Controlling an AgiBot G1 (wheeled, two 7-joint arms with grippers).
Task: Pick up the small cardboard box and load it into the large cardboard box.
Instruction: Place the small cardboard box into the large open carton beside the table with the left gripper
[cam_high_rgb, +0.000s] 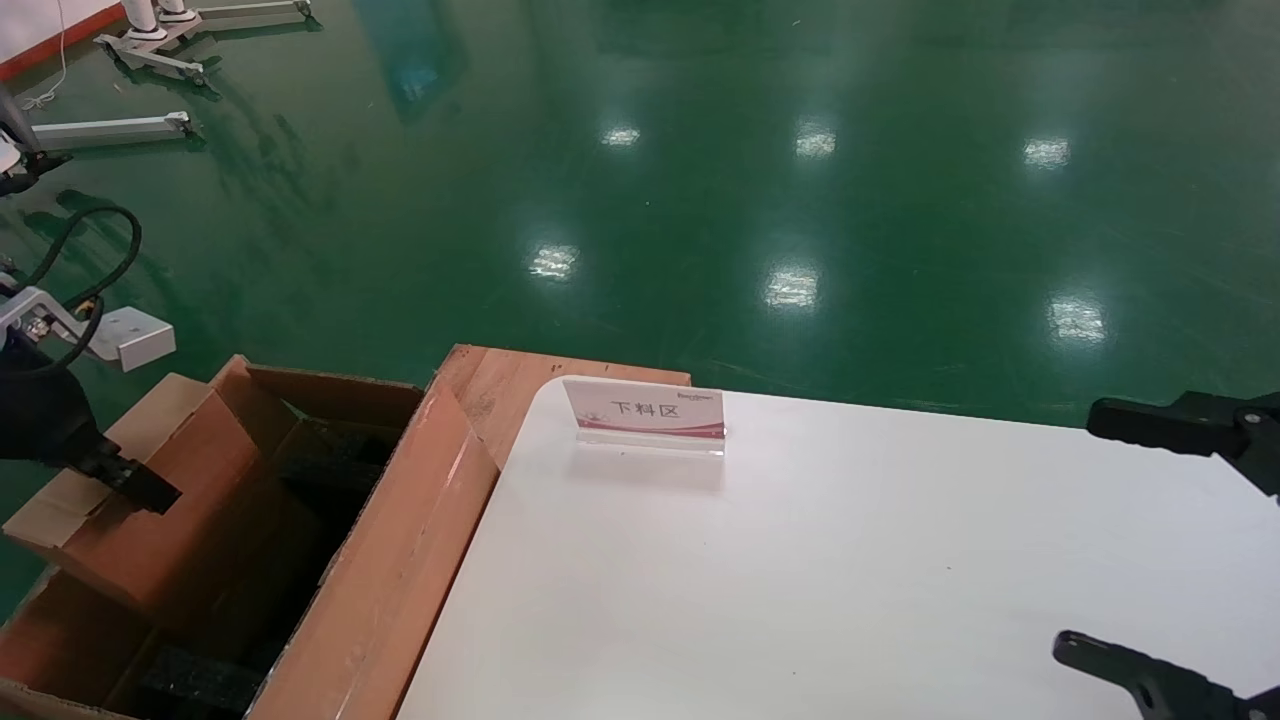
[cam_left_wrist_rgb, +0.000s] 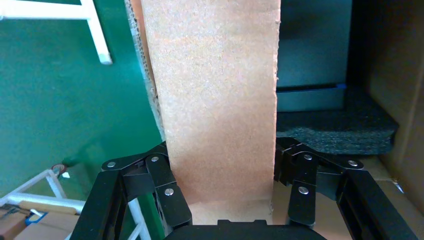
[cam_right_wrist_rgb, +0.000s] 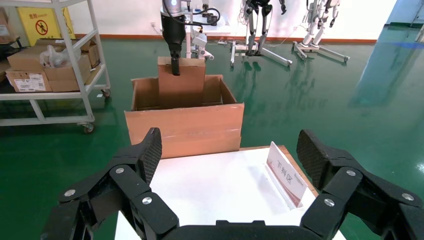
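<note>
Gripper on my left arm (cam_left_wrist_rgb: 225, 200) pinches the small cardboard box (cam_high_rgb: 140, 490), holding it partly inside the large cardboard box (cam_high_rgb: 385, 590) left of the counter (cam_high_rgb: 850, 580). Lowering and release remain. My right gripper (cam_right_wrist_rgb: 230, 175) hangs spread over the counter.

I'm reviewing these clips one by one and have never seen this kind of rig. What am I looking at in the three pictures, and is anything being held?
This is a two-armed robot. The wide picture comes from its head camera; the other two come from cameras on its wrists. The left end effector is shut on the small cardboard box, holding it over the open large cardboard box, which stands on the green floor beside a white table. Black foam lies inside the large box. The left wrist picture shows the fingers pressing both sides of the small box. The right end effector hangs open over the table, holding nothing. Only a small sign stands on the table.
</note>
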